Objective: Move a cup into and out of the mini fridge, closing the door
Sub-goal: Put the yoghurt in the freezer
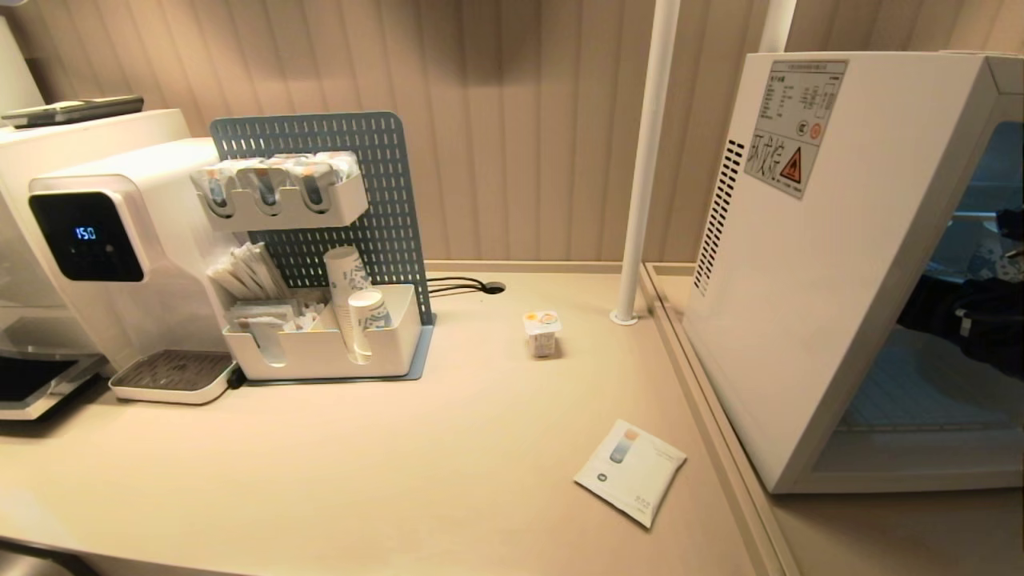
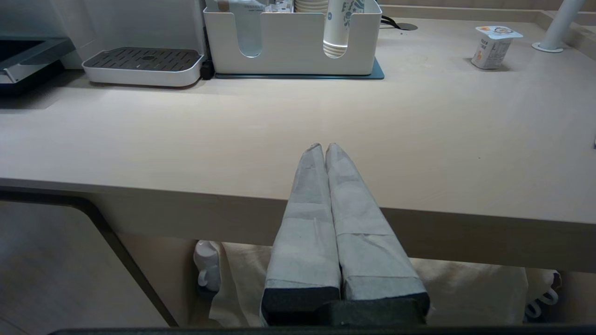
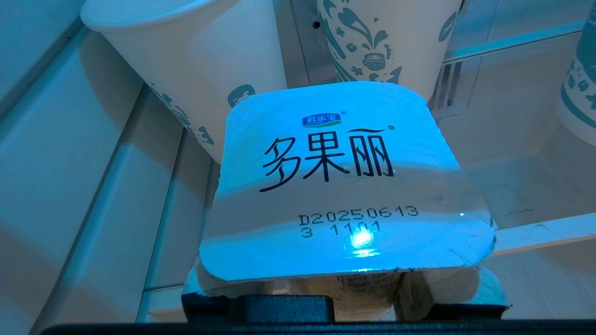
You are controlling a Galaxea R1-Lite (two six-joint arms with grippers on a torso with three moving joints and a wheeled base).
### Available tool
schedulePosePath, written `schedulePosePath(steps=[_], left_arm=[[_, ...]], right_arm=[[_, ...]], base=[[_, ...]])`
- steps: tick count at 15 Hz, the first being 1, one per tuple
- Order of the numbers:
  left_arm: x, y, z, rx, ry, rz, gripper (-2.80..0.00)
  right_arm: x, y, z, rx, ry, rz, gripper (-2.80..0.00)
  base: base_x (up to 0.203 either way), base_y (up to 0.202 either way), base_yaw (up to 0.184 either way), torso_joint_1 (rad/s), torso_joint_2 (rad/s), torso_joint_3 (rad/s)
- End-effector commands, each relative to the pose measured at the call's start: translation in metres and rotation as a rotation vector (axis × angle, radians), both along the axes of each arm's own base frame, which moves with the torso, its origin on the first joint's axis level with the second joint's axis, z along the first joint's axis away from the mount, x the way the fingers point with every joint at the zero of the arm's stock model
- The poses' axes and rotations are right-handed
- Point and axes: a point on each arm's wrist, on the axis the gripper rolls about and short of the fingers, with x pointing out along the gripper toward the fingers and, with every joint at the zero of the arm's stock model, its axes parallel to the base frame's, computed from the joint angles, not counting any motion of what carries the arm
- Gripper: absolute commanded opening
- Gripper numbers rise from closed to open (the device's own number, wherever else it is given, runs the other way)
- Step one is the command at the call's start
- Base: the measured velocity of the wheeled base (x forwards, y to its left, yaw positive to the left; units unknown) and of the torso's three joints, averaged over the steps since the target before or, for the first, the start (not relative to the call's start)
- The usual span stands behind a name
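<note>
Right gripper (image 3: 344, 298) is inside the mini fridge (image 1: 808, 264), fingers clamped on a foil-lidded cup (image 3: 344, 186), paper cups (image 3: 195, 60) at its twelve o'clock. Left gripper (image 2: 324, 151) hangs closed at the counter (image 2: 186, 139) edge. Another cup (image 1: 542, 332) stands on the counter.

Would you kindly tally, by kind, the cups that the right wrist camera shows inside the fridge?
Foil-lidded cup: 1
Blue-patterned paper cups: 3
Total: 4
</note>
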Motion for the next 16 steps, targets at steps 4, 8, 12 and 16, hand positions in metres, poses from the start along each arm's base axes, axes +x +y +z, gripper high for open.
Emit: schedulePosePath(steps=[4,8,12,16], left_arm=[[0.000,0.000,0.000,-0.001,0.003,0.001,-2.80],[0.000,0.000,0.000,-0.001,0.003,0.001,-2.80],[0.000,0.000,-0.001,-0.001,0.004,0.001,-2.80],[0.000,0.000,-0.001,-0.001,0.004,0.001,-2.80]], right_arm=[[0.007,-0.001,-0.007,-0.002,0.023,-0.010,0.00],[0.005,-0.001,-0.001,-0.004,0.000,-0.001,0.00],[0.002,0.000,0.003,-0.006,-0.012,-0.001,0.00],[-0.003,0.000,0.009,-0.012,-0.027,-0.002,0.00]], base=[[0.000,0.000,0.000,0.000,0.00,0.000],[0.000,0.000,0.000,0.000,0.00,0.000],[0.000,0.000,0.000,0.000,0.00,0.000],[0.000,0.000,0.000,0.000,0.00,0.000]])
